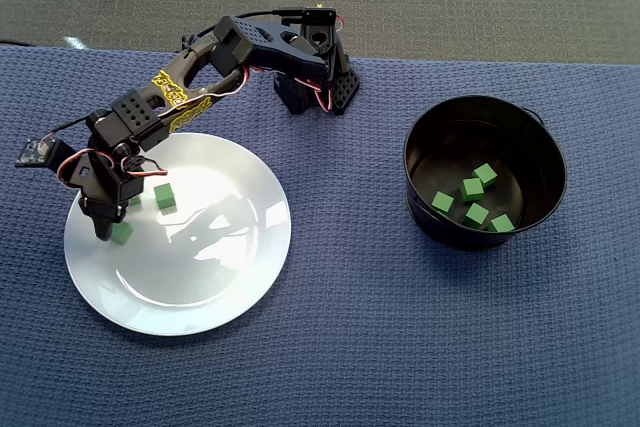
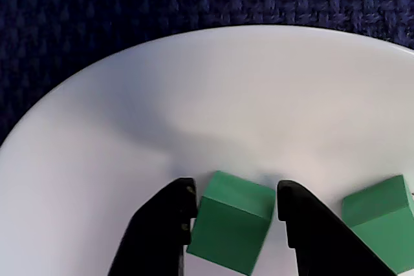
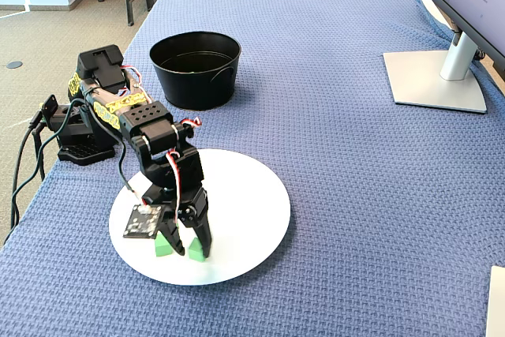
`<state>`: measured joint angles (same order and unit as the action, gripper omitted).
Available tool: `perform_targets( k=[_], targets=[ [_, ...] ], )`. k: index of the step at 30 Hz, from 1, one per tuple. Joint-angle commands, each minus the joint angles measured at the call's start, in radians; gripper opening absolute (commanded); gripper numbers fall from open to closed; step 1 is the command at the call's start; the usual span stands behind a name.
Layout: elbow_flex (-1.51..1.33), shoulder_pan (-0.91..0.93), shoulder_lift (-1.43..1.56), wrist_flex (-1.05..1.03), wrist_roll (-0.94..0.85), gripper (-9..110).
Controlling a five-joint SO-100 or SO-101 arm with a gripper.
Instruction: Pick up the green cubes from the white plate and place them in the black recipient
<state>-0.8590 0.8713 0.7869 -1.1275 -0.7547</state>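
Observation:
The white plate (image 1: 200, 277) lies on the blue cloth at the left of the overhead view. On it my gripper (image 2: 236, 193) stands low and open, straddling one green cube (image 2: 231, 224). Its left fingertip (image 2: 183, 197) touches the cube, and a thin gap shows at the right one. A second green cube (image 2: 380, 219) sits just right of the fingers. The overhead view shows the gripper (image 1: 112, 229) at the plate's left side and a further cube (image 1: 165, 195) nearer the middle. Off to the right, the black recipient (image 1: 430, 147) holds several green cubes (image 1: 472, 188).
The arm's base (image 1: 315, 87) stands at the cloth's far edge in the overhead view. In the fixed view a monitor stand (image 3: 438, 76) occupies the back right. Blue cloth (image 1: 350, 297) lies between the plate and the pot.

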Motion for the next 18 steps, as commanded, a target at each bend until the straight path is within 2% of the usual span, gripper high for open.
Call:
perform_targets(
  k=[1,9,13,14,15,16,18],
  targets=[
    [0.032,0.003,0.020,0.034,0.051,0],
    [-0.120,-0.014,0.235,0.055,0.221,0],
    [-0.140,-0.038,0.276,0.028,0.252,0],
    [-0.138,-0.041,0.270,0.023,0.255,5],
    [-0.137,-0.044,0.264,0.015,0.241,18],
    [-0.137,-0.044,0.256,0.015,0.232,23],
    [-0.126,-0.044,0.239,0.014,0.216,24]
  ],
)
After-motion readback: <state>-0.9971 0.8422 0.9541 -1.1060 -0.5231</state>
